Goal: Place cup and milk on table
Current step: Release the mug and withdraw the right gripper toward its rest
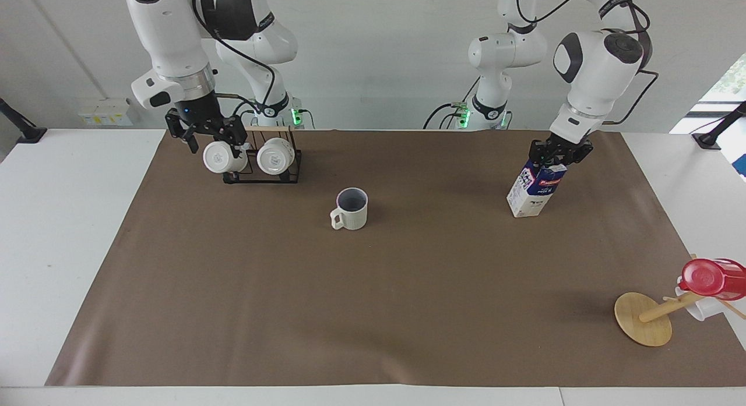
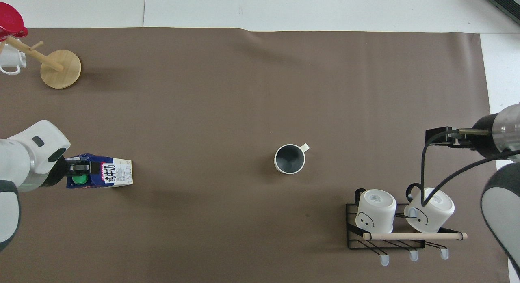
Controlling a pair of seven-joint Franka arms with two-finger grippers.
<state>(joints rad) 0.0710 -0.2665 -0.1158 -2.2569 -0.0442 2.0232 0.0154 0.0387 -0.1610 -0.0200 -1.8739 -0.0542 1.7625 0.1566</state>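
facing view
cup: we see the cup [image 1: 351, 209] standing upright on the brown sheet of the desk [image 1: 373, 313], near the middle, with nothing touching it.
milk: we see the milk [image 1: 535, 190] toward the left arm's end of the desk, standing upright on the sheet.
left tool: the left tool [image 1: 558, 152] sits on the top of the milk, its fingers clamped on it.
right tool: the right tool [image 1: 205, 132] hangs in the air by the rack [image 1: 262, 161], over the edge of the sheet at the right arm's end; we see its fingers apart and holding nothing.
rack: it carries two white mugs [image 1: 249, 156] on their sides and stands nearer to the robots than the cup.
stand: a wooden stand [image 1: 644, 318] with a red cup [image 1: 711, 278] on it stands at the left arm's end, well apart from the milk.

overhead view
cup: we look into its dark inside [image 2: 289, 158]; its handle points toward the right arm's end.
milk: the carton [image 2: 101, 175] shows its green cap between the fingers of the left tool [image 2: 79, 172].
right tool: it shows at the edge with its cable, but we cannot tell its fingers here.
rack: rack [image 2: 390, 234] and mugs [image 2: 402, 212] lie nearer to the robots than the cup.
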